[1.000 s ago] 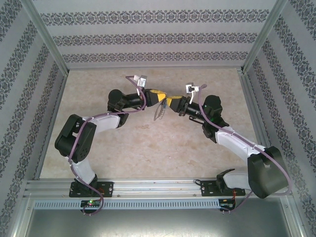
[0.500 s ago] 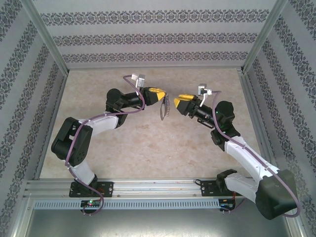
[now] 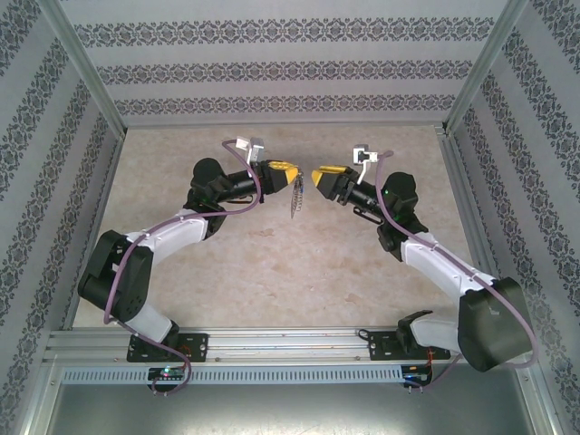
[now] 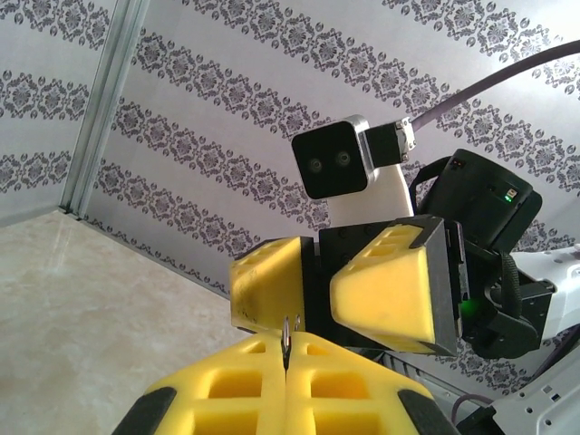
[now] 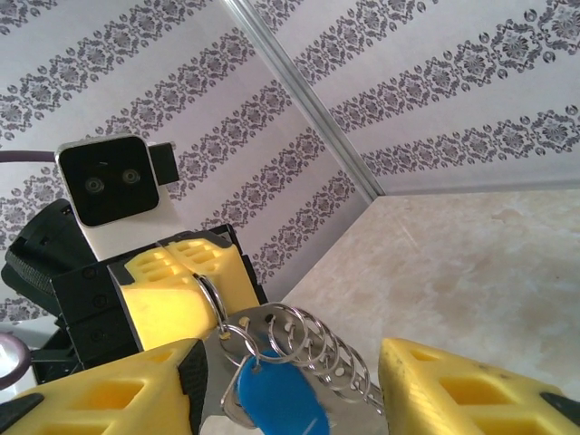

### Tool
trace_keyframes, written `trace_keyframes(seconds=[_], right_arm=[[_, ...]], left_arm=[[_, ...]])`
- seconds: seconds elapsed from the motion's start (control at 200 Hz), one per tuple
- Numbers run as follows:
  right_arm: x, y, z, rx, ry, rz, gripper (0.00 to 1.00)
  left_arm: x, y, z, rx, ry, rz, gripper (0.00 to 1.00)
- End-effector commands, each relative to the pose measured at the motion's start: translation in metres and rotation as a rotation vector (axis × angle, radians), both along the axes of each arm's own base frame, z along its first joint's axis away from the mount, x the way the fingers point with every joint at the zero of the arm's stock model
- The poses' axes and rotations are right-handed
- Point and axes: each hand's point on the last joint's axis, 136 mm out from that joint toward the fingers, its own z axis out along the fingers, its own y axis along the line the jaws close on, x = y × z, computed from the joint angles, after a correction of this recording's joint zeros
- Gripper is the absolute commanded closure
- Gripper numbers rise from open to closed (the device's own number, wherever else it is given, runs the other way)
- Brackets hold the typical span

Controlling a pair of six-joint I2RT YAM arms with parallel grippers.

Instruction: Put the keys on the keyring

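Patterned wallpaper walls, beige counter point(image 3: 272, 263). On left gripper point(image 3: 290, 172), jaws pressed together, pinching keyring point(image 3: 294, 195) at its top — wiry grey loops dangle above counter, blue-headed key point(image 5: 276, 399) hanging against them. On right gripper point(image 3: 319, 174), jaws spread — just beside keyring, apart from it.

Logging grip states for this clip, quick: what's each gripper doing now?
Left gripper: shut on the keyring.
Right gripper: open, holding nothing.

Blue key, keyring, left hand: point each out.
blue key point(image 5: 272, 403), right wrist view, on its plastic head.
keyring point(image 5: 310, 337), right wrist view, on its coiled wire edge.
left hand point(image 3: 292, 174), top external view, between its shut yellow fingertips.
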Motion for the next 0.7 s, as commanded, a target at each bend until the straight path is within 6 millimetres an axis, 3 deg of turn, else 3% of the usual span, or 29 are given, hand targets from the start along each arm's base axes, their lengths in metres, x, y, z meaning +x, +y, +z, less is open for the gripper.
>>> trace_keyframes(seconds=[0.0, 0.425, 0.694], right_arm=[[-0.008, 0.010, 0.031, 0.052, -0.098, 0.064, 0.48], [-0.006, 0.027, 0.032, 0.097, -0.100, 0.117, 0.59], [-0.010, 0.032, 0.029, 0.098, -0.097, 0.133, 0.60]], left_arm=[[-0.002, -0.002, 0.007, -0.025, -0.018, -0.016, 1.00], [-0.002, -0.003, 0.014, -0.053, -0.006, -0.033, 1.00], [-0.005, -0.004, 0.020, -0.088, 0.001, -0.066, 1.00]])
